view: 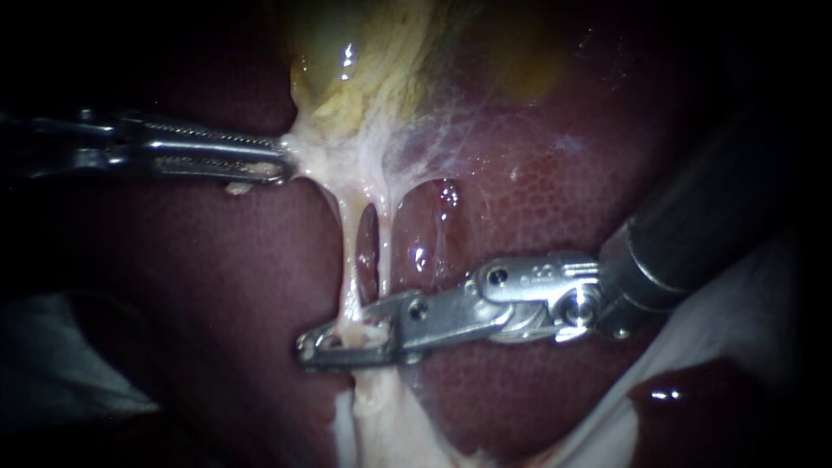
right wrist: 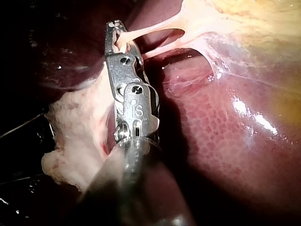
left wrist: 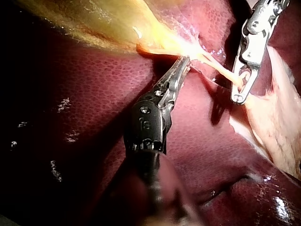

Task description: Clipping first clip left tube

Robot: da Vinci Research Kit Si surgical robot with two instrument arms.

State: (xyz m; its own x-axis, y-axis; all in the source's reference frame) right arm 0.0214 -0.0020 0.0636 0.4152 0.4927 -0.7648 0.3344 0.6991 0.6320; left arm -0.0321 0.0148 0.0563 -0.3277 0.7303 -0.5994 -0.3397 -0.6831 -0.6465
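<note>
The steel left instrument (view: 282,161) grips pale stringy tissue (view: 305,163); the silver right instrument's (view: 310,348) jaws clamp the thin whitish left tube (view: 349,260), with release seemingly still to come.

Endoscope: very near, facing the left tube (view: 351,260) square on, liver (view: 555,199) behind it. Left wrist camera looks along the left instrument (left wrist: 184,62) toward the tube, farther back. Right wrist camera looks along the right instrument (right wrist: 117,35), close to the tube. All share tube, gallbladder (view: 364,78) and liver.
</note>
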